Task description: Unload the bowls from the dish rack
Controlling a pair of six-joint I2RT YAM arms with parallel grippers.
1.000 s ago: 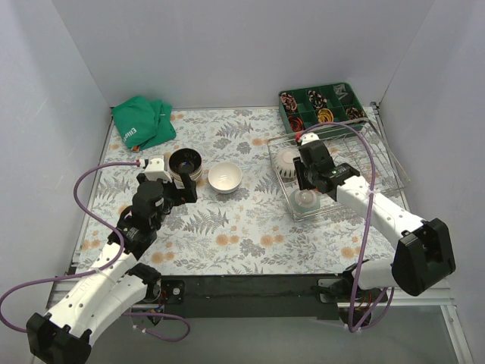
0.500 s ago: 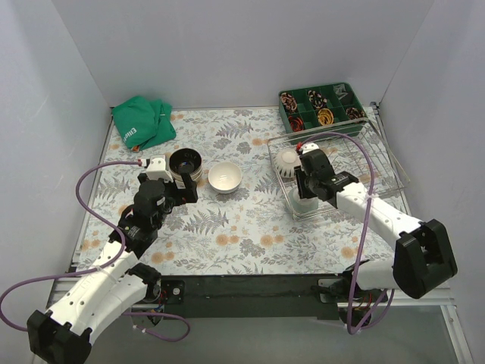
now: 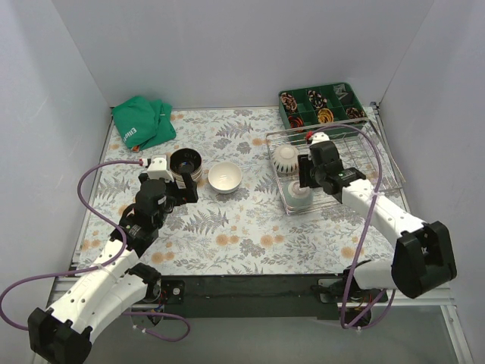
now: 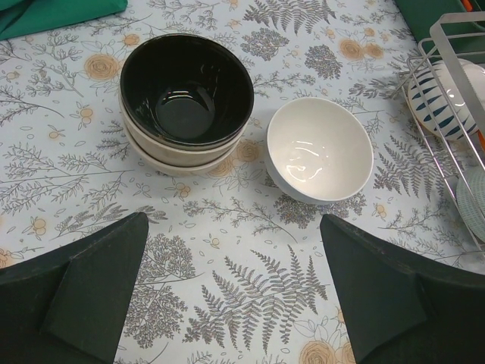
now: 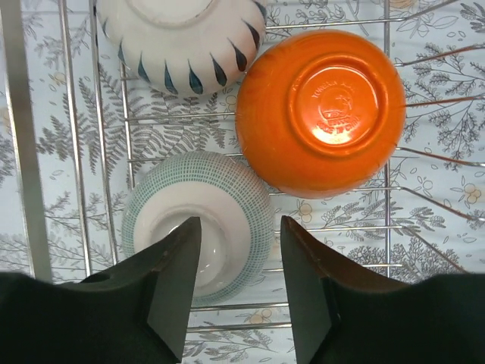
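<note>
Right gripper (image 5: 239,262): fingers half spread, pinching nothing that I can see. It hangs low over the near left corner of the dish rack (image 5: 23,136), straight above the green-checked bowl (image 5: 198,220), which lies bottom up on the wires. One finger covers part of the bowl's foot. The other stands just outside its right flank. Whether either finger touches, I cannot tell; the fingertips hide the spot.

Just beside that bowl, touching or nearly so: orange bowl (image 5: 322,114), also bottom up. Beyond both, at the rack's far left corner: blue-marked bowl (image 5: 178,38), bottom up too. All three sit inside the rack. From above, the rest of the rack shows only bare wire, as far as the arm lets me see.

Left gripper (image 4: 233,250): fingers spread wide, holding nothing, hovering over the table (image 4: 227,205) well apart from the rack. Just beyond its fingertips are the bowls already out:
- dark bowl (image 4: 186,91), upright, nested in a pale bowl (image 4: 178,155). There may be two pale ones under it; the edges are hard to separate.
- white bowl (image 4: 319,148), upright, just beside the stack but not touching it.

Progress, as judged: three bowls out, possibly four, and three left in the rack. So roughly half done. No bowl is in hand yet; the right gripper is still opening.
</note>
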